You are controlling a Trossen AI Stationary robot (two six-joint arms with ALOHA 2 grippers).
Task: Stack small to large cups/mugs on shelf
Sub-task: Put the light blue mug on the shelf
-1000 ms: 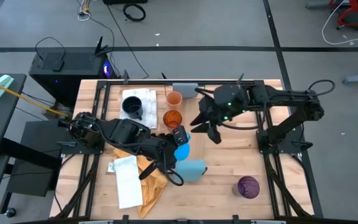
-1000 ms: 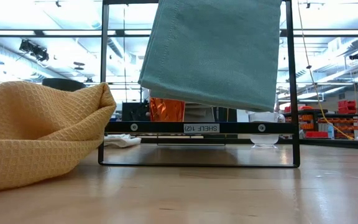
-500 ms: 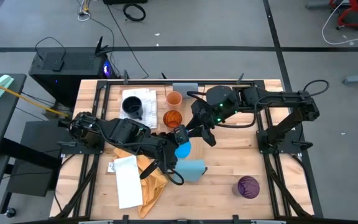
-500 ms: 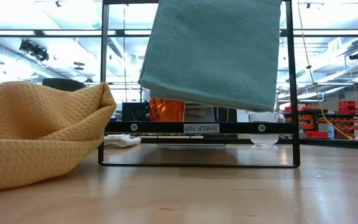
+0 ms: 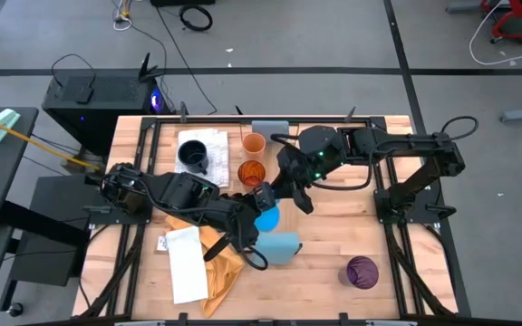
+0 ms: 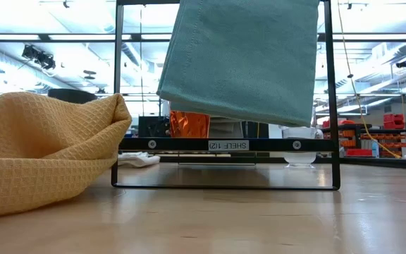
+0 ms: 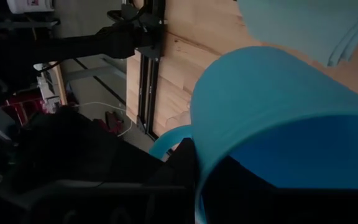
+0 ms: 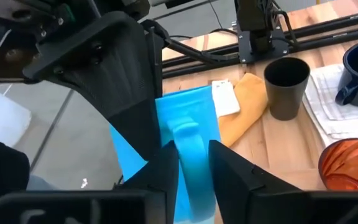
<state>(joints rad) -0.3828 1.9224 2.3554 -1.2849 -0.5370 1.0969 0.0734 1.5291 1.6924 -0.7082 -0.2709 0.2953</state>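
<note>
Left fingers (image 5: 263,201): clamped shut on bright blue plastic mug (image 5: 267,215), table centre.
Right fingers (image 8: 191,163): straddling the mug's handle, narrowly parted; grip unclear.
Amber translucent cup (image 5: 251,172): at 11 o'clock of mug.
Purple translucent cup (image 5: 362,271): at 4 o'clock.

Low view: teal cloth (image 6: 242,56) and yellow cloth (image 6: 44,152); both arms out of frame.
Bright blue mug (image 7: 278,118): cropped at frame edge.

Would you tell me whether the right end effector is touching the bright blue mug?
Touching: in the right wrist view, the right end effector has its dark fingers pressed on both sides of the bright blue mug handle.
</note>
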